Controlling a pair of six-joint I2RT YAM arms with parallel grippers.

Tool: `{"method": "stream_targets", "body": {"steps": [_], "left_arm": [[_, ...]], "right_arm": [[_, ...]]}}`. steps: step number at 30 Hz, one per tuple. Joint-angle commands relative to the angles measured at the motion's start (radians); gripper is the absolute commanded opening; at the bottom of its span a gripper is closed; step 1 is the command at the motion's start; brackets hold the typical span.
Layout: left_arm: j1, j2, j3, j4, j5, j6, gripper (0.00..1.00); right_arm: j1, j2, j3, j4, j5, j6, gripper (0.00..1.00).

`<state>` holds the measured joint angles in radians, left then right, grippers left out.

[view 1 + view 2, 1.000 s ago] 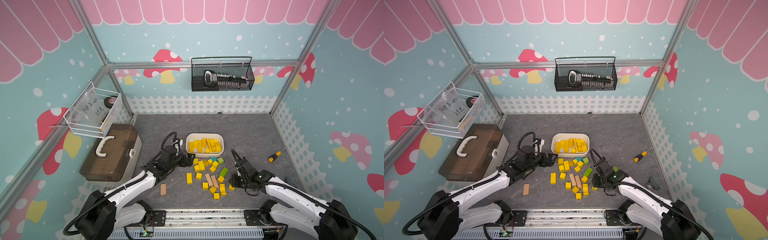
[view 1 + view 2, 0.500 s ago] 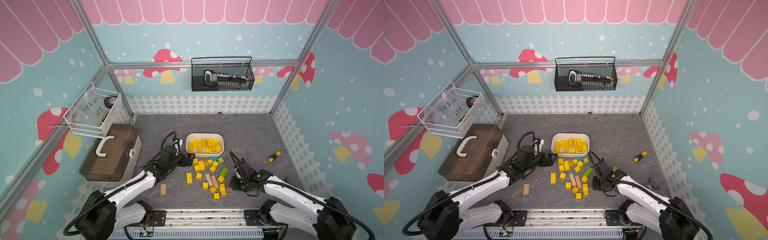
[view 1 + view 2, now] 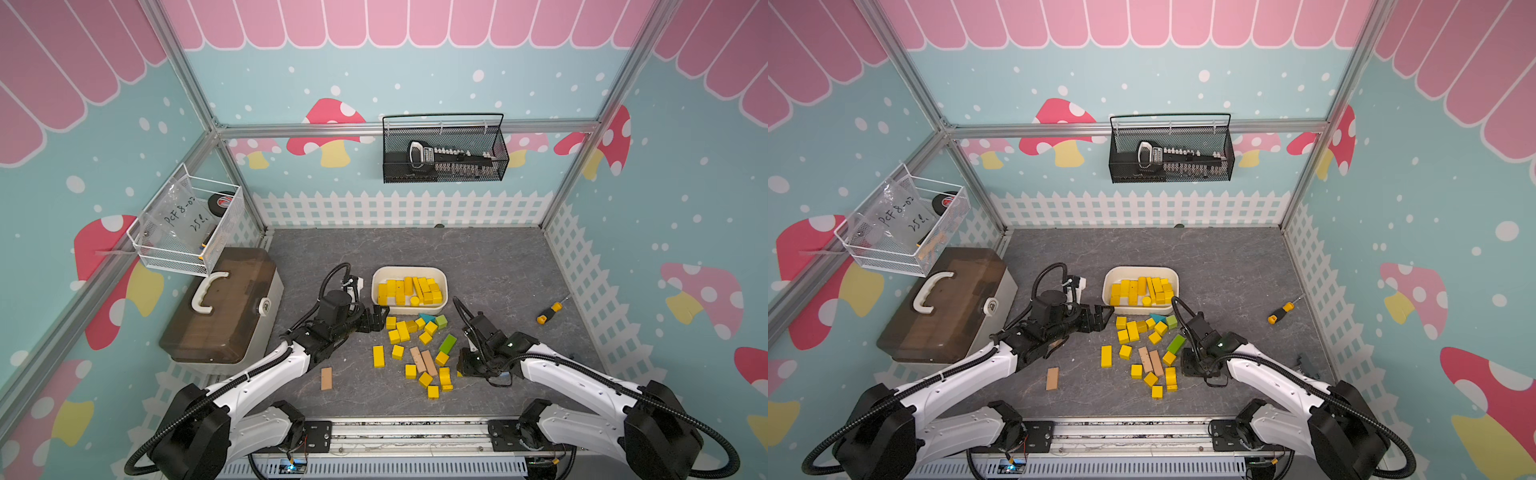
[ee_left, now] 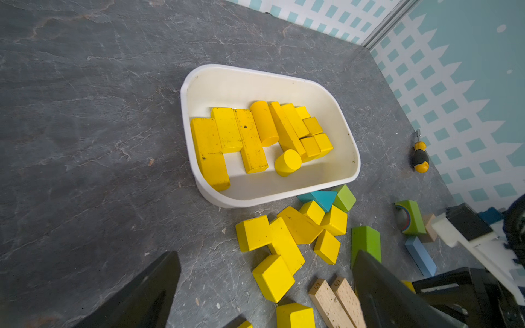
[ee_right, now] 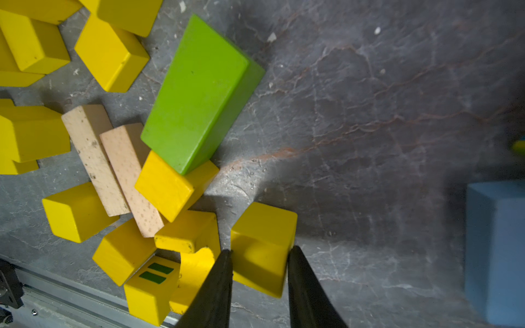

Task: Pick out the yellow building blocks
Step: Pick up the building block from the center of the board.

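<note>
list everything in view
tray: 1, white, table
yellow blocks: ~12, yellow, in tray
loose yellow blocks: ~15, yellow, before tray
tan blocks: 3, wood, in and beside pile
green blocks: 3, green, pile's right
teal wedge: 1, teal, by tray
blue block: 1, blue, right of pile
screwdriver: 1, yellow-black, right
toolbox: 1, brown, left
wire basket: 1, white, left wall
mesh basket: 1, black, back wall
left gripper: 1, black, open by tray
right gripper: 1, black, closed on yellow cube

1 white tray (image 3: 409, 268) holds about 11 yellow building blocks (image 3: 390, 291); about 15 more lie on the table (image 3: 478, 257). At least 3 tan wooden blocks (image 3: 326, 378), 3 green blocks (image 3: 448, 344), 1 teal wedge (image 3: 426, 318), 1 blue block (image 4: 420, 255), 1 screwdriver (image 3: 548, 313), 1 toolbox (image 3: 220, 307), 2 wire baskets (image 3: 444, 166).
</note>
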<state>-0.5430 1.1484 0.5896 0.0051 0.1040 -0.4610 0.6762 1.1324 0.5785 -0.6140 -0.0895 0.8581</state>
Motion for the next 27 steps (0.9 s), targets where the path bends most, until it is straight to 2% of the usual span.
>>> {"method": "stream_targets", "body": {"steps": [1, 9, 16, 19, 24, 27], "left_arm": [[0.008, -0.027, -0.012, 0.016, 0.012, -0.008, 0.99], [0.017, -0.029, -0.017, 0.022, 0.022, -0.011, 0.99], [0.026, -0.034, -0.025, 0.031, 0.032, -0.017, 0.99], [0.032, -0.038, -0.029, 0.035, 0.034, -0.019, 0.99], [0.04, -0.032, -0.025, 0.035, 0.044, -0.021, 0.99], [0.04, -0.033, -0.031, 0.038, 0.046, -0.024, 0.99]], "right_arm": [[0.006, 0.029, 0.05, -0.012, 0.053, -0.049, 0.33], [0.005, 0.187, 0.203, -0.036, 0.165, -0.157, 0.37], [0.005, 0.322, 0.339, -0.084, 0.234, -0.227, 0.33], [0.005, 0.323, 0.353, -0.083, 0.237, -0.246, 0.34], [0.004, 0.273, 0.349, -0.075, 0.233, -0.286, 0.47], [0.005, 0.253, 0.344, -0.077, 0.214, -0.3, 0.49]]}}
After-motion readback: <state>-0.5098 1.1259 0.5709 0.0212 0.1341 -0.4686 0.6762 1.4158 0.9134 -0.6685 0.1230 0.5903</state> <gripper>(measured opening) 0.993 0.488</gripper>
